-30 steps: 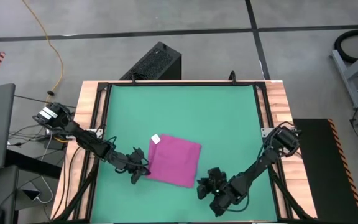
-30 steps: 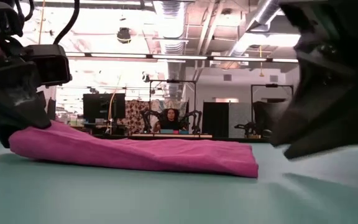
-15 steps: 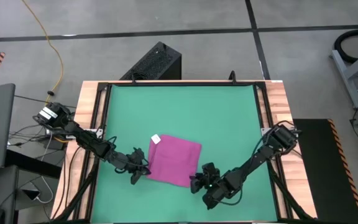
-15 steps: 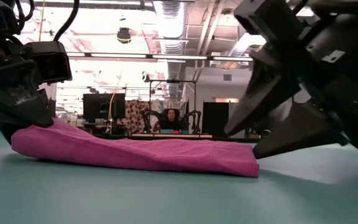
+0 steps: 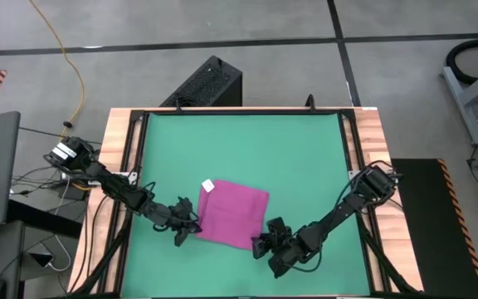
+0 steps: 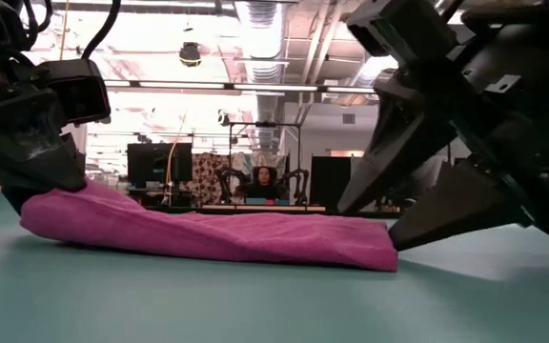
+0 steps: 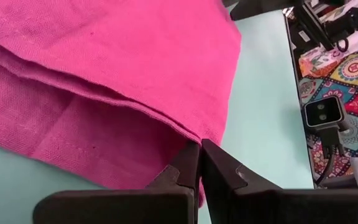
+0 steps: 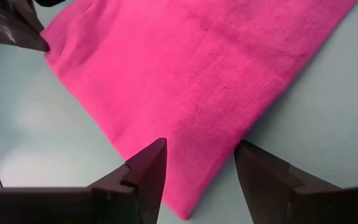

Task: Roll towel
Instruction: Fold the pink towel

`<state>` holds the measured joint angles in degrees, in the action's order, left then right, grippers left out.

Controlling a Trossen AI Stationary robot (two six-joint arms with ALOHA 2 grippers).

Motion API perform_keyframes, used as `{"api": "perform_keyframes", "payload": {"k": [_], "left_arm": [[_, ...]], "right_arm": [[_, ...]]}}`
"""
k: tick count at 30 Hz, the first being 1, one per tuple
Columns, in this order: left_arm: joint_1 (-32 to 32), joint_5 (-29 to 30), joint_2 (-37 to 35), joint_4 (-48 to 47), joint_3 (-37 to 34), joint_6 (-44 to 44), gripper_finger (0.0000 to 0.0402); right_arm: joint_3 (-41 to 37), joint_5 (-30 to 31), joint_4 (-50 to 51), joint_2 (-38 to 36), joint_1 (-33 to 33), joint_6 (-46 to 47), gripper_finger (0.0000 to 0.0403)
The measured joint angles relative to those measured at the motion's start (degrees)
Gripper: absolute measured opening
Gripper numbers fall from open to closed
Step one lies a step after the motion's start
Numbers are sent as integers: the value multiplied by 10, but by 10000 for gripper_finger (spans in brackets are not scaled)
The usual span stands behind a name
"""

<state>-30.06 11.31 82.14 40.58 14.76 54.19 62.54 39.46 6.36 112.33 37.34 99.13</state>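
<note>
Reaching in from the left edge of the green worktop (image 5: 239,149), the left arm ends in the left claw (image 5: 187,230), whose fingers are pressed together on the left edge of the towel (image 5: 232,214); the left wrist view shows the two dark fingers (image 7: 188,165) nipping a fold of the pink cloth where its layers meet, and the low view shows that end of the towel lifted a little into a hump under the claw (image 6: 41,171). The towel itself lies in the near half of the worktop, between the two claws, a flattish tilted rectangle with a small white tag (image 5: 208,186) at its far left corner; from table height it looks like a low folded pad, thicker at the left and tapering to the right end (image 6: 379,252). Just beside the towel's near right corner sits the right claw (image 5: 262,241), its fingers spread wide; the right wrist view shows that corner of the cloth lying between the two open fingers (image 8: 145,171), with no grip on it visible. Its arm runs back to the right edge of the worktop. Off the worktop, a black box (image 5: 206,83) stands on the floor beyond the far edge.
</note>
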Motion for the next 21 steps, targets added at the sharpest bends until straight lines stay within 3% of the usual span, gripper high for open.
{"api": "perform_keyframes", "payload": {"k": [8, 21], "left_arm": [[0, 10, 0, 5, 0, 1, 0], [0, 0, 0, 14, 0, 5, 0]], "right_arm": [[8, -4, -119, 57, -7, -48, 208], [10, 8, -91, 24, -4, -93, 168]]}}
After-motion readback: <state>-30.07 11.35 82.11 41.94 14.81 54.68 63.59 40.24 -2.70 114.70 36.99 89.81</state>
